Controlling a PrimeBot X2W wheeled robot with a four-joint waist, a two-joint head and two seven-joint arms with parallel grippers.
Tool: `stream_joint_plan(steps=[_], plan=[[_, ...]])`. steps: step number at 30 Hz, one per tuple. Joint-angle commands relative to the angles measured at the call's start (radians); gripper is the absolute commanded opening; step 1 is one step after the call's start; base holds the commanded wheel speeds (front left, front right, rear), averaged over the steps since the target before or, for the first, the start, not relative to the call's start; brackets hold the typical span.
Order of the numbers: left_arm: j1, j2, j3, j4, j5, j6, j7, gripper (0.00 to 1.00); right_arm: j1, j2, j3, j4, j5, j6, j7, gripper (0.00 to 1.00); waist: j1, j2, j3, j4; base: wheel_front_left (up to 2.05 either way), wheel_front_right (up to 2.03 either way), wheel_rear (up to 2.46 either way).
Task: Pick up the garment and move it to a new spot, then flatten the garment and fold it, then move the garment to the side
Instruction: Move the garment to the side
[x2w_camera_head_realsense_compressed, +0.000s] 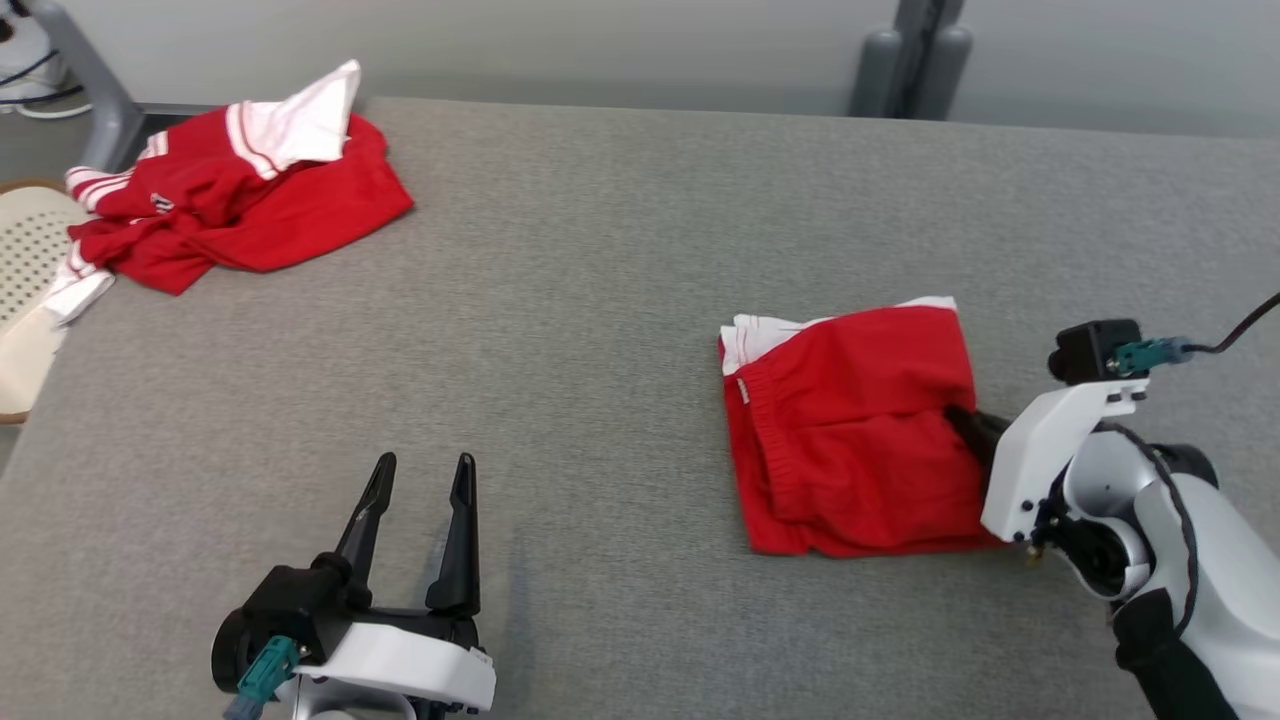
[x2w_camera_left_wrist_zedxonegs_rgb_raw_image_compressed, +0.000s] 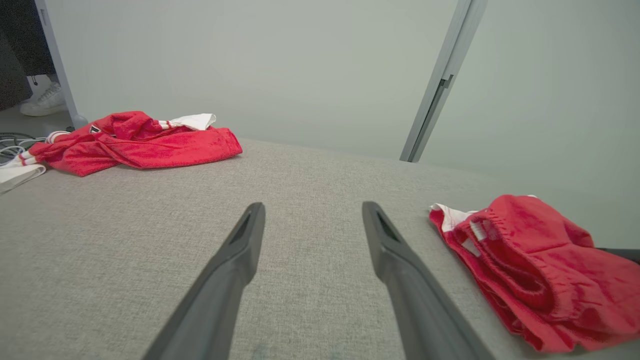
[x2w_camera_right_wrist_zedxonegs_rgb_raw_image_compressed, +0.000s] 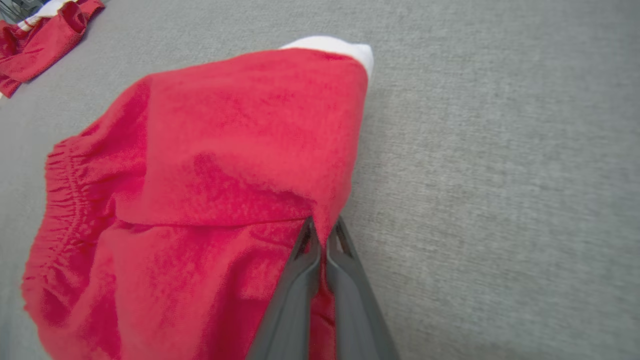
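Two red garments lying on one counter (x2w_camera_head_realsense_compressed: 600, 300): folded garment (x2w_camera_head_realsense_compressed: 850, 430), crumpled garment (x2w_camera_head_realsense_compressed: 230, 190). Two end effectors showing: left end effector (x2w_camera_head_realsense_compressed: 425, 465), right end effector (x2w_camera_right_wrist_zedxonegs_rgb_raw_image_compressed: 322, 227), each bearing two dark fingers (x2w_camera_left_wrist_zedxonegs_rgb_raw_image_compressed: 235, 270). One white shoe (x2w_camera_left_wrist_zedxonegs_rgb_raw_image_compressed: 47, 102) standing beyond.

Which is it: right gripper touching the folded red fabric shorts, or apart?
Touching. Right wrist view: right gripper shut on an edge of the folded red fabric shorts.
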Motion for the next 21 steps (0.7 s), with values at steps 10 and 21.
stream_joint_plan(steps=[10,21], plan=[[-0.048,0.004,0.009,-0.024,0.04,-0.019,-0.002,1.0,-0.081,-0.066,-0.042,0.017,-0.029,0.0,-0.088,0.0,0.0,0.0,0.067,-0.196,0.0,0.0,0.0],[-0.088,0.04,0.009,-0.032,0.096,-0.041,-0.002,1.0,-0.158,-0.053,-0.054,0.04,-0.019,0.0,-0.154,0.0,0.0,0.0,0.151,-0.445,0.0,0.0,0.0]])
